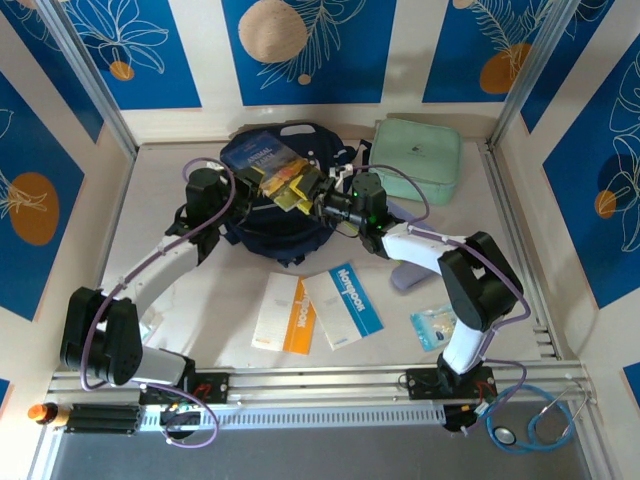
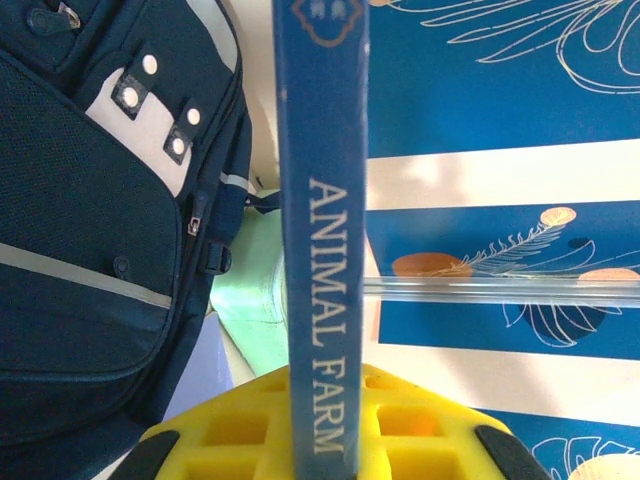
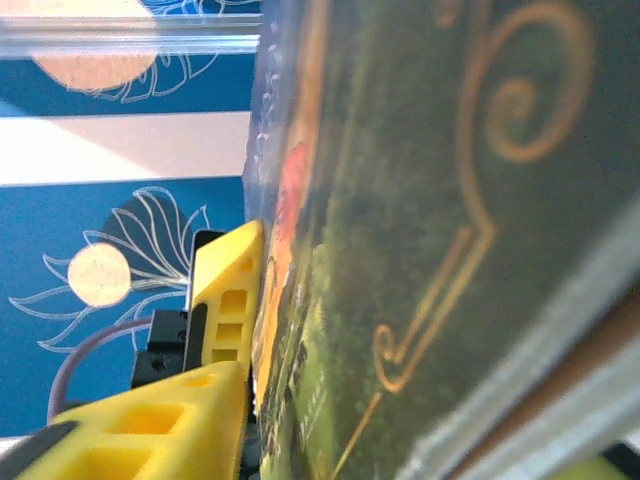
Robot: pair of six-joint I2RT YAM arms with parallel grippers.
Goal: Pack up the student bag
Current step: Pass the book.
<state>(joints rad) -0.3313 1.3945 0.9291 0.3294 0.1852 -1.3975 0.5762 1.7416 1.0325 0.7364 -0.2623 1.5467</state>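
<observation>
The student bag (image 1: 285, 228), dark navy, lies at the back middle of the table; its pocket with white patches shows in the left wrist view (image 2: 90, 250). A blue book, Animal Farm (image 1: 260, 158), hangs over the bag. My left gripper (image 1: 260, 176) is shut on the book's spine (image 2: 322, 250), with yellow fingers (image 2: 420, 430) on both sides. My right gripper (image 1: 316, 196) reaches in from the right, and the book's cover (image 3: 430, 250) lies between its jaws. One yellow finger (image 3: 150, 430) sits right beside the cover; the other is mostly hidden.
A mint-green zip case (image 1: 416, 160) lies at the back right, next to the bag. Two booklets (image 1: 285, 315) (image 1: 345, 303) and a small blue card (image 1: 435, 325) lie on the near table. A lilac object (image 1: 405, 272) sits under the right arm.
</observation>
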